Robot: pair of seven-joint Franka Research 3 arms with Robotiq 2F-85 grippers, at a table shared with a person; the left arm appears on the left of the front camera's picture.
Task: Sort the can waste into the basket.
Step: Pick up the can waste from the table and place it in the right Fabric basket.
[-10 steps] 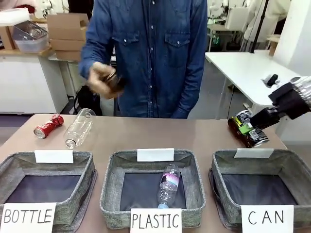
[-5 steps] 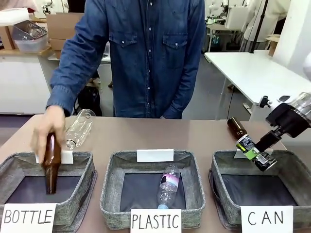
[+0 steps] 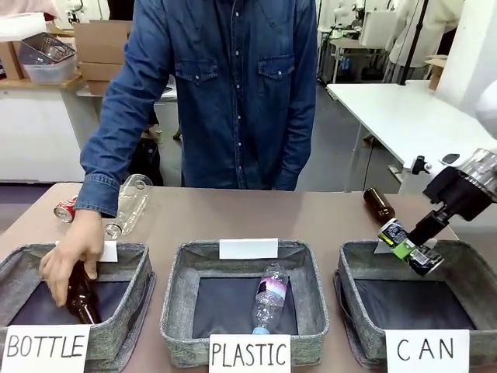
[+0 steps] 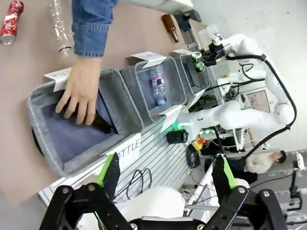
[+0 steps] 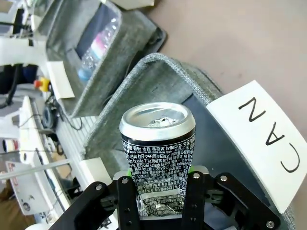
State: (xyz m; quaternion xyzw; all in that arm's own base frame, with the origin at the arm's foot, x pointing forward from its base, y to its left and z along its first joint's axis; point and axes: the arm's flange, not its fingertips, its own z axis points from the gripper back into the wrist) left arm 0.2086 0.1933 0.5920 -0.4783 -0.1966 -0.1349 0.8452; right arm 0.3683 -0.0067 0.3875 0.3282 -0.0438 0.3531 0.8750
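My right gripper [image 3: 405, 247] is shut on the silver can [image 3: 390, 231] with dark print and holds it tilted just above the far rim of the CAN basket [image 3: 351, 268]. In the right wrist view the can [image 5: 157, 143] stands between the pads over the basket's wall [image 5: 144, 81], beside its "CAN" card [image 5: 261, 139]. The red can [image 3: 65, 208] lies at the table's far left, partly behind the person's sleeve, and also appears in the left wrist view [image 4: 10, 21]. My left gripper [image 4: 167, 172] is open and holds nothing, well back from the table.
The person's hand [image 3: 68, 252] holds a brown bottle [image 3: 81, 299] inside the BOTTLE basket [image 3: 132, 264]. A clear bottle [image 3: 128, 203] lies near the red can. Another brown bottle [image 3: 379, 203] lies behind the CAN basket. The PLASTIC basket [image 3: 175, 287] holds a plastic bottle [image 3: 270, 295].
My right gripper carried the silver can from the table's far right down over the CAN basket's rim. The person brought a brown bottle down into the BOTTLE basket.
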